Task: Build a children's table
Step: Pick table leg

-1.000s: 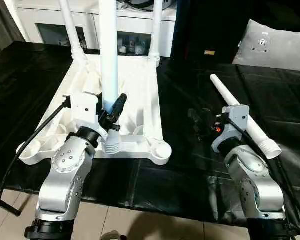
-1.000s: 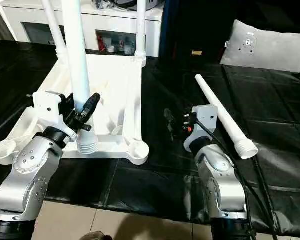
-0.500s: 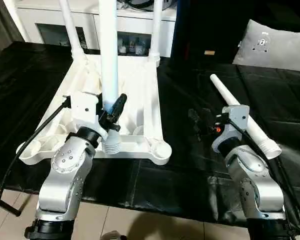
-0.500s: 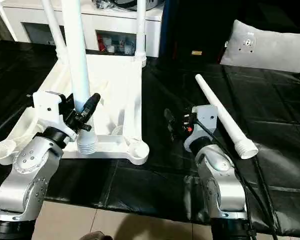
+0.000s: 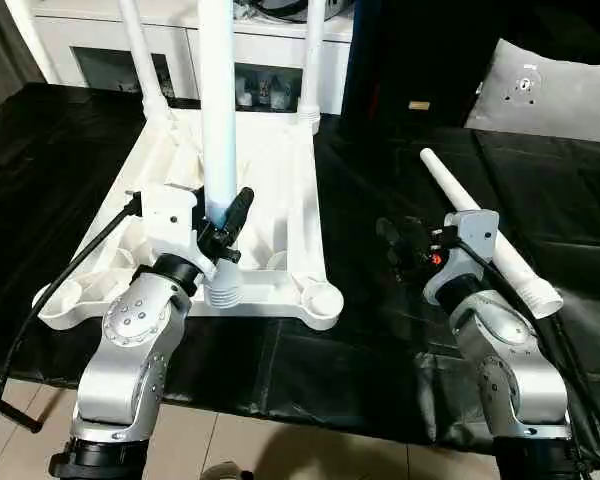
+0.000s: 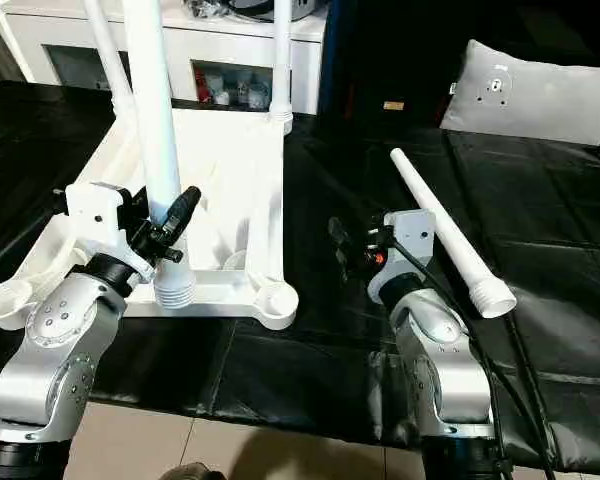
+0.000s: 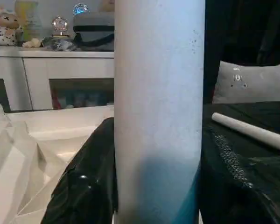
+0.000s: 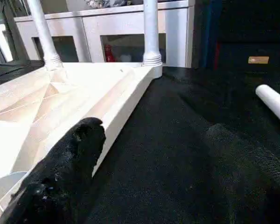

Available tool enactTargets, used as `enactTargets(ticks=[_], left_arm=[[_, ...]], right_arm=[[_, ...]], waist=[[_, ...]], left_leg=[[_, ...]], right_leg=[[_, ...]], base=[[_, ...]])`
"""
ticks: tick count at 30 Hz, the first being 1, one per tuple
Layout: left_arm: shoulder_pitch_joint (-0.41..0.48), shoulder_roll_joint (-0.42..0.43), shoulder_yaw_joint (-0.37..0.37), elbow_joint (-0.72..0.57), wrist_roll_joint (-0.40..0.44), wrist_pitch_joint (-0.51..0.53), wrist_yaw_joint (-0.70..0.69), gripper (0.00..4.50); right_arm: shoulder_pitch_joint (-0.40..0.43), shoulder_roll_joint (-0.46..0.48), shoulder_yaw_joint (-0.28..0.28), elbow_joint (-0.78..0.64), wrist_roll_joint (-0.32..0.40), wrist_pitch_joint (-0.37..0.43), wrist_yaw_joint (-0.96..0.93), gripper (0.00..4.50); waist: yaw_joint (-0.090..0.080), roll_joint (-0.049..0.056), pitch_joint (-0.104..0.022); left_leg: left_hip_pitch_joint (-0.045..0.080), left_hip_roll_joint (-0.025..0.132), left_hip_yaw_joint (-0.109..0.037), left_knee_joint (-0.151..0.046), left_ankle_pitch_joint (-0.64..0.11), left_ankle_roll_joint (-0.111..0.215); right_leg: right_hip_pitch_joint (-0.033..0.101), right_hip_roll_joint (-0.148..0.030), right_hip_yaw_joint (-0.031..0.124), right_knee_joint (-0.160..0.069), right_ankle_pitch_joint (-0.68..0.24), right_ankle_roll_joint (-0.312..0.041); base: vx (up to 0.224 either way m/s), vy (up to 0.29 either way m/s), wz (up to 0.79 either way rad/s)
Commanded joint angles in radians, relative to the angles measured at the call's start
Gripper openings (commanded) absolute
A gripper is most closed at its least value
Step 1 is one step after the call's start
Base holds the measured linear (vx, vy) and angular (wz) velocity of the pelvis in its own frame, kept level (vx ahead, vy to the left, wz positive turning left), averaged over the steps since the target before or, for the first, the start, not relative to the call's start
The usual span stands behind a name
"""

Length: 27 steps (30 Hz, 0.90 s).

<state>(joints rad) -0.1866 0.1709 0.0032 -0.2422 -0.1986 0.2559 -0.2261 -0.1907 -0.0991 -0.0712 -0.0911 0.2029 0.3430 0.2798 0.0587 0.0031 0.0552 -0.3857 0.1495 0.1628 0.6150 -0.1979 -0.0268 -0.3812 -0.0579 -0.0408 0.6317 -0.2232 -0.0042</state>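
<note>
The children's table top (image 5: 270, 170) lies upside down on the black cloth, ribs up. Two white legs (image 5: 140, 50) (image 5: 313, 50) stand in its far corner sockets. My left gripper (image 5: 218, 216) is shut on a third leg (image 5: 216, 110), held upright with its threaded end (image 5: 223, 290) at the middle of the top's near edge, between the two near sockets (image 5: 325, 298) (image 5: 60, 297). In the left wrist view that leg (image 7: 158, 116) sits between the black fingers (image 7: 84, 186). My right gripper (image 5: 398, 240) is open and holds nothing, just left of a fourth leg (image 5: 480, 228) lying on the cloth.
A white cabinet (image 5: 90, 40) stands behind the table and a grey cushion (image 5: 555, 90) lies at the back right. A black cable (image 5: 40, 310) hangs from my left wrist over the table's front edge. Black cloth (image 5: 380, 150) separates the top from the lying leg.
</note>
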Motion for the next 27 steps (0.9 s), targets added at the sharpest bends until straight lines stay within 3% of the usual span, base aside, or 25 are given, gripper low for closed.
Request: enactTargets(ticks=[1, 15, 16, 17, 18, 19, 21, 24, 26, 27], left_arm=[[0.003, 0.0, 0.002, -0.016, 0.009, -0.003, 0.0, 1.88], [0.003, 0.0, 0.002, -0.016, 0.009, -0.003, 0.0, 1.88], [-0.092, 0.072, 0.023, -0.014, 0.053, 0.31, 0.075, 1.88], [-0.098, 0.068, 0.023, -0.017, 0.051, 0.311, 0.078, 1.88], [-0.099, 0.067, 0.024, -0.018, 0.051, 0.312, 0.079, 1.88], [-0.102, 0.068, 0.028, -0.03, 0.047, 0.319, 0.081, 1.88], [-0.103, 0.069, 0.03, -0.034, 0.045, 0.322, 0.081, 1.88], [-0.116, 0.081, 0.048, -0.044, 0.032, 0.338, 0.079, 1.88], [-0.141, 0.084, 0.068, -0.054, 0.002, 0.372, 0.077, 1.88], [-0.182, 0.077, 0.088, -0.065, -0.038, 0.44, 0.078, 1.88]], right_arm=[[0.001, -0.001, -0.006, 0.003, 0.002, -0.005, -0.006, 3.9], [0.001, -0.001, -0.006, 0.003, 0.002, -0.005, -0.006, 3.9], [-0.007, -0.113, -0.029, -0.123, -0.109, 0.162, -0.101, 3.9], [-0.01, -0.111, -0.027, -0.12, -0.107, 0.154, -0.098, 3.9], [-0.011, -0.11, -0.026, -0.12, -0.104, 0.153, -0.095, 3.9], [-0.017, -0.104, -0.015, -0.122, -0.086, 0.147, -0.075, 3.9], [-0.02, -0.102, -0.012, -0.123, -0.08, 0.145, -0.068, 3.9], [-0.035, -0.099, 0.005, -0.129, -0.077, 0.121, -0.05, 3.9], [-0.057, -0.081, -0.005, -0.14, -0.028, 0.139, -0.037, 3.9], [-0.084, -0.07, -0.015, -0.152, 0.023, 0.18, -0.035, 3.9]], waist=[[0.001, -0.004, -0.059], [0.0, -0.003, -0.059], [-0.009, -0.013, -0.059], [0.006, -0.003, -0.059], [-0.002, -0.011, -0.052], [0.001, -0.014, -0.054], [-0.006, -0.017, -0.055], [-0.015, -0.018, -0.057], [-0.013, -0.014, -0.058], [-0.014, -0.012, -0.06]], left_leg=[[0.017, 0.073, -0.025, -0.08, -0.13, 0.007], [0.017, 0.073, -0.025, -0.081, -0.135, 0.006], [0.021, 0.073, -0.022, -0.081, -0.108, -0.01], [0.039, 0.068, -0.023, -0.076, -0.097, -0.018], [0.016, 0.062, -0.023, -0.081, -0.121, -0.023], [0.023, 0.065, -0.02, -0.079, -0.155, -0.023], [0.018, 0.066, -0.024, -0.081, -0.161, -0.02], [0.018, 0.069, -0.026, -0.082, -0.167, -0.015], [0.02, 0.068, -0.024, -0.079, -0.154, -0.008], [0.022, 0.067, -0.025, -0.078, -0.142, -0.008]], right_leg=[[0.039, -0.083, 0.05, -0.073, -0.053, -0.178], [0.039, -0.083, 0.05, -0.074, -0.057, -0.179], [0.039, -0.072, 0.05, -0.064, -0.031, -0.173], [0.027, -0.066, 0.047, -0.066, -0.029, -0.16], [0.044, -0.075, 0.049, -0.072, -0.083, -0.146], [0.037, -0.083, 0.051, -0.08, -0.15, -0.135], [0.04, -0.083, 0.05, -0.081, -0.173, -0.136], [0.035, -0.081, 0.049, -0.079, -0.135, -0.155], [0.035, -0.082, 0.05, -0.076, -0.11, -0.167], [0.035, -0.079, 0.049, -0.072, -0.09, -0.171]], base=[[0.0, 0.0, 0.0], [0.0, 0.0, 0.0], [0.0, 0.0, 0.0], [0.0, 0.0, 0.0], [0.0, 0.0, 0.0], [0.0, 0.0, 0.0], [0.0, 0.0, 0.0], [0.0, 0.0, 0.0], [0.0, 0.0, 0.0], [0.0, 0.0, 0.0]])
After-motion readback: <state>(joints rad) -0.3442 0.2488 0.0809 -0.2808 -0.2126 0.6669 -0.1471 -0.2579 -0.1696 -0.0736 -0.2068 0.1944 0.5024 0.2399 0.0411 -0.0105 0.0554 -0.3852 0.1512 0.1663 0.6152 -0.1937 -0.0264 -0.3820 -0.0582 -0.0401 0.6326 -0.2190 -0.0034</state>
